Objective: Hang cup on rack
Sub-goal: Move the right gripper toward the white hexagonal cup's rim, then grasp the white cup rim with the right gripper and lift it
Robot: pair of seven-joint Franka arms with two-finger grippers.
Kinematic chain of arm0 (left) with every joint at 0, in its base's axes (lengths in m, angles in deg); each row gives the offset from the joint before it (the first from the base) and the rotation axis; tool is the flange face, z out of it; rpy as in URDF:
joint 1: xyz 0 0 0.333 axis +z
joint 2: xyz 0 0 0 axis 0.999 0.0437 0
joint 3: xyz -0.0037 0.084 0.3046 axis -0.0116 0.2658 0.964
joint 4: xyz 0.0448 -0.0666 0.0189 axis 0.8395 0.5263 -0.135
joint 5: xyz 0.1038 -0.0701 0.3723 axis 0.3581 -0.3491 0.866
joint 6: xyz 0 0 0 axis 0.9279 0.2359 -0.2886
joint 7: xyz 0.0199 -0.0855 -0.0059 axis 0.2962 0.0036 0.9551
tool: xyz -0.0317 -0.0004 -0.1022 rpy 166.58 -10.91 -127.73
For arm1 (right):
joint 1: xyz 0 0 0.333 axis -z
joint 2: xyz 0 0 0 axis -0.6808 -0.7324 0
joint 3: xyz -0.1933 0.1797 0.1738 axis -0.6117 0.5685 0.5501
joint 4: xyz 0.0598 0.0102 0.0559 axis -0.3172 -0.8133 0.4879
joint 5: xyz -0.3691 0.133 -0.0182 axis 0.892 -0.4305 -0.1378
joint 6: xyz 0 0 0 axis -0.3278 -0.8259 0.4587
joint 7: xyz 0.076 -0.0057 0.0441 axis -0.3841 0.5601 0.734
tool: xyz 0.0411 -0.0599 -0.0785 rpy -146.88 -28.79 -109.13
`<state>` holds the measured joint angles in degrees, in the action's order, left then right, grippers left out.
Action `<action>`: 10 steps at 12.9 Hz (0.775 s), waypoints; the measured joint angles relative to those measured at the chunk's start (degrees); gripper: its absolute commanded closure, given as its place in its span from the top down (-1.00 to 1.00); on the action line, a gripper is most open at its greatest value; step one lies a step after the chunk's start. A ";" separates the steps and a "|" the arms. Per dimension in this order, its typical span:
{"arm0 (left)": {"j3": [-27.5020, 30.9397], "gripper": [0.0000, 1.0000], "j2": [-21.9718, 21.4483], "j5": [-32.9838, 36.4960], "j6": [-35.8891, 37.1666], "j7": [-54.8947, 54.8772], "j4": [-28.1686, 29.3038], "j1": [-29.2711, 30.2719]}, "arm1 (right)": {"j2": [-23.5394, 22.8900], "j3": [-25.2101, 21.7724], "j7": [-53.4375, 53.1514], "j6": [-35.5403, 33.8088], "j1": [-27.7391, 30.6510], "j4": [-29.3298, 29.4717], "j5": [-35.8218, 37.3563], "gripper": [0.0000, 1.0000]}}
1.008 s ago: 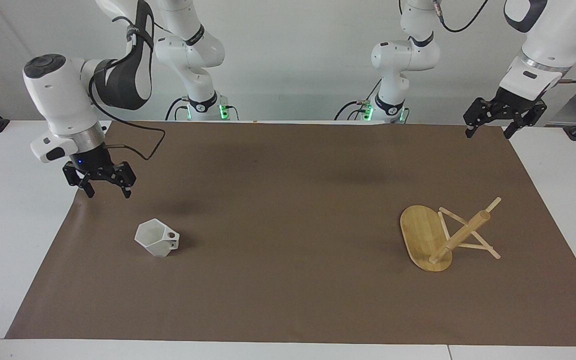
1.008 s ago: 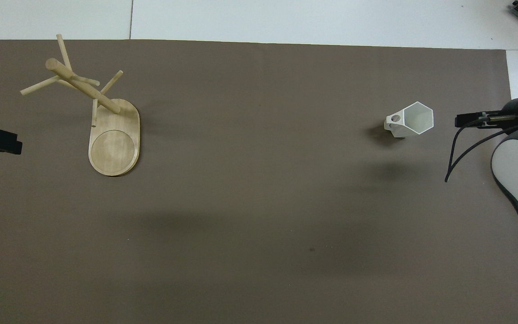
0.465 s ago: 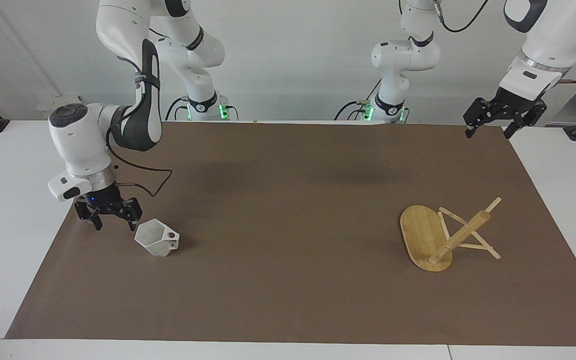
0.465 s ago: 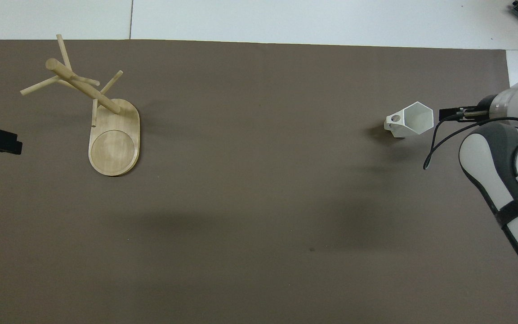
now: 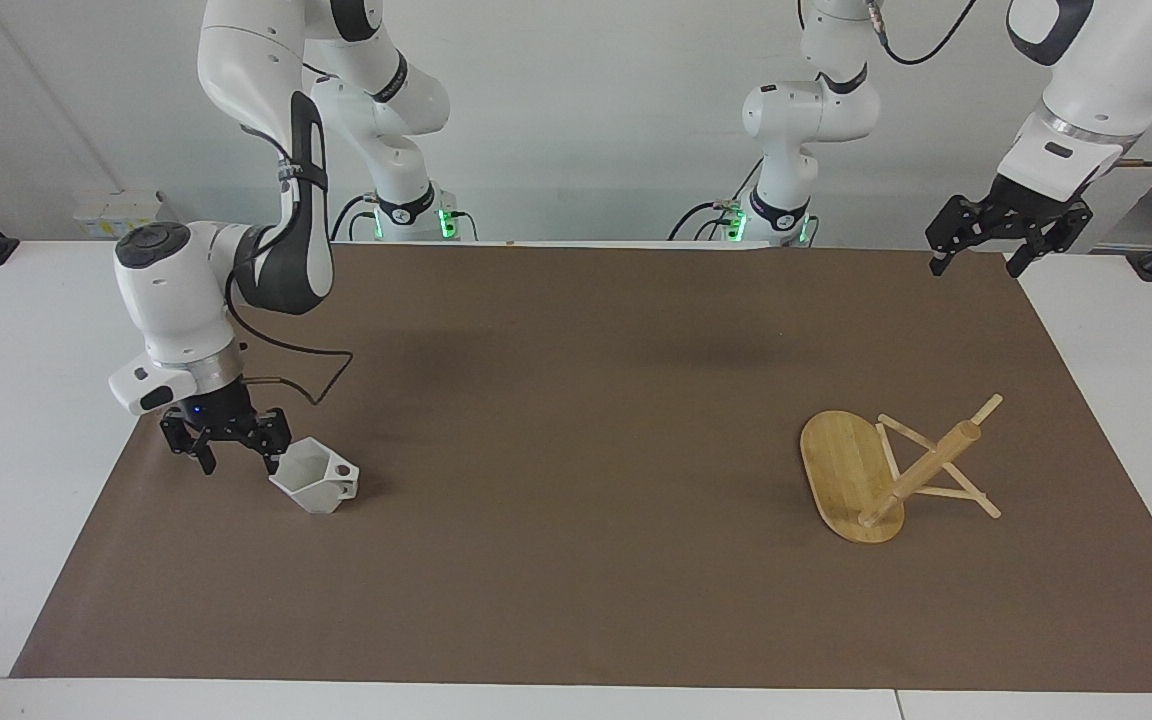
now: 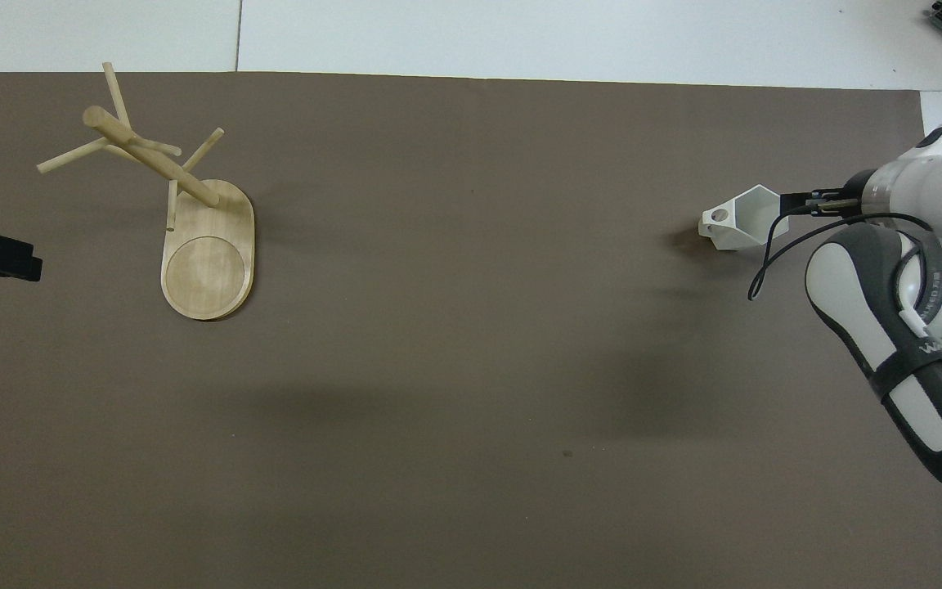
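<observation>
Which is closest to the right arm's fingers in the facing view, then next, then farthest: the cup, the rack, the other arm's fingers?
1. Cup, right beside the right gripper.
2. Rack, toward the left arm's end.
3. Left gripper, over the mat's corner.

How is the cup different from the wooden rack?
The cup is white and small; the rack is pale wood and bigger. The cup has flat, angular sides; the rack has a round post and thin pegs. The cup sits toward the right arm's end, the rack toward the left's. Both rest on the brown mat.
</observation>
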<state>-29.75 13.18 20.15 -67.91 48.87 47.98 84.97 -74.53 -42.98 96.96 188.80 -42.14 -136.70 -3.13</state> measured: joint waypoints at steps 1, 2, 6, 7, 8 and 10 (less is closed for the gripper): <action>-0.02 1.00 0.00 0.00 0.01 0.00 0.00 0.00 | -0.40 0.00 0.00 0.38 -0.04 0.00 0.00 0.77; -0.03 1.00 0.00 0.00 0.01 0.00 0.00 0.00 | -0.72 0.00 0.00 0.64 -0.08 0.01 0.00 0.79; -0.03 1.00 0.00 0.00 0.02 0.00 0.00 0.00 | -0.96 0.37 0.00 0.82 -0.73 0.06 -0.02 0.78; -0.03 1.00 0.00 0.00 0.03 0.00 0.00 -0.01 | -1.03 0.51 0.00 0.82 -0.78 0.05 -0.02 0.76; -0.05 1.00 0.00 0.00 0.03 0.00 0.00 -0.01 | -1.19 0.57 0.00 0.82 -0.86 0.05 -0.02 0.73; -0.06 1.00 0.00 0.00 0.03 0.00 0.00 -0.01 | -1.75 0.71 0.00 1.01 -1.02 0.05 -0.02 0.53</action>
<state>-29.81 13.18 20.15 -67.88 48.87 47.98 84.96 -76.28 -42.26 96.96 189.81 -43.15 -136.65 -3.15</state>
